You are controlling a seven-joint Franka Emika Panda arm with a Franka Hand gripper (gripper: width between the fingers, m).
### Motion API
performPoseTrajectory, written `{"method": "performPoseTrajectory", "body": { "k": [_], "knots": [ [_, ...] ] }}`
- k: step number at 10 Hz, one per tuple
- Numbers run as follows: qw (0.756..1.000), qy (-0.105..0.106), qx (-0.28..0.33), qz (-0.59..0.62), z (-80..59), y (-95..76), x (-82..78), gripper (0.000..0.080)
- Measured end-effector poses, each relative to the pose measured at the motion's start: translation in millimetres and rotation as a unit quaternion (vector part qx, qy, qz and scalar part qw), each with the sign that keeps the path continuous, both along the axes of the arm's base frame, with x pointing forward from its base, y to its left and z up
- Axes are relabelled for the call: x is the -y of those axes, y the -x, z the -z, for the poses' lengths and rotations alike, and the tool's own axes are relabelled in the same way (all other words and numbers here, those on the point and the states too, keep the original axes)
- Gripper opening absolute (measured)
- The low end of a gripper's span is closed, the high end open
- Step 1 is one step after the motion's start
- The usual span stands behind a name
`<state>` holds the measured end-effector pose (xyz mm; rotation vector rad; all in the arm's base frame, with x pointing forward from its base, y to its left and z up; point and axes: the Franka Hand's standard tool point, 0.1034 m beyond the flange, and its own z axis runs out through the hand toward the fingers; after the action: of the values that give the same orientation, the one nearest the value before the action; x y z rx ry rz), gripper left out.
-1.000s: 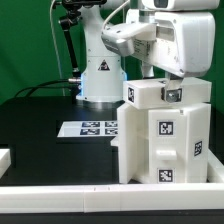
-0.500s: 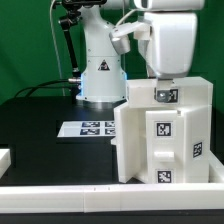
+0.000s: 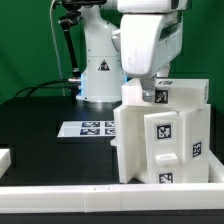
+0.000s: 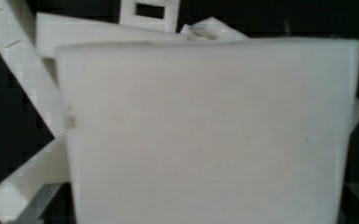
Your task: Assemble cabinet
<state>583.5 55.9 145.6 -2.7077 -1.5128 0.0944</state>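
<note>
Furthest toward the exterior view's left, a small white piece (image 3: 4,158) sits at the frame edge on the black counter (image 3: 40,120), apart from everything else. Next along, the marker board (image 3: 88,128) lies flat on the counter in front of the arm's white base (image 3: 98,70). Right of that stands the cabinet (image 3: 160,135), upright, its long axis vertical, tags showing on its front and on the side face, its foot near the white rim (image 3: 70,198) that runs along the front edge. Directly above its top, toward the nearer left corner, hangs the wrist housing, and the claw (image 3: 148,92) reaches down from it, so the cabinet lies straight below the claw rather than off to either side. The fingers grip the top edge of the cabinet, and the wrist view is filled by a blurred white face of the cabinet (image 4: 202,130) close under the camera, with dark counter and other white edges around it. My judgement is that the claw is gripping part of the cabinet, and that any coming move is a turn of the hand at about the same height.
</note>
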Motion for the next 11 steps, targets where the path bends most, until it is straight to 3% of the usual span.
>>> {"method": "performPoseTrajectory", "body": {
  "k": [3, 8, 11],
  "knots": [
    [0.990, 0.011, -0.004, 0.138, -0.2, 2.9, -3.1, 0.0561],
    [0.938, 0.017, -0.020, 0.346, 0.5, 8.8, -16.1, 0.0561],
    [0.913, 0.018, -0.023, 0.407, 0.9, 9.4, -20.4, 0.0561]
  ]
}}
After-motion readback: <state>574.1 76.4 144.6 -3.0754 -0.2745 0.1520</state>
